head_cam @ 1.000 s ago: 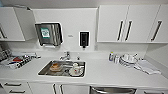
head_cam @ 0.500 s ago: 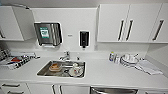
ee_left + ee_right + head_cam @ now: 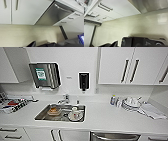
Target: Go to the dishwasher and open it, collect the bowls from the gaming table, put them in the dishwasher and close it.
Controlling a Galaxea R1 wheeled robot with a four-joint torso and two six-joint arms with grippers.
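The state of both end effectors cannot be told: dark robot parts are being seen along the edge of each wrist view, but no fingers can be made out, and nothing is being seen held or touched.

In the head view, the dishwasher (image 3: 115,136) is being shown at 5 o'clock, under the white surface (image 3: 112,118), with only its brushed steel top and bar handle visible. In the left wrist view, the dishwasher's steel front (image 3: 53,15) and handle are being seen beside 2 white cabinet doors (image 3: 25,11), above the pale floor (image 3: 31,35); its door is lying flush and closed.

1 steel sink (image 3: 60,113) is being seen at the centre, at 6 o'clock from the tap (image 3: 65,99), with dishes lying in it, among them an orange-brown item and a white cup on a plate. On the wall, 1 paper towel dispenser (image 3: 45,75) is hanging at 10 o'clock and 1 dark soap dispenser (image 3: 83,81) at 12 o'clock. At 3 o'clock, stacked white plates (image 3: 131,103) and a folded cloth (image 3: 151,110) are resting on the surface.
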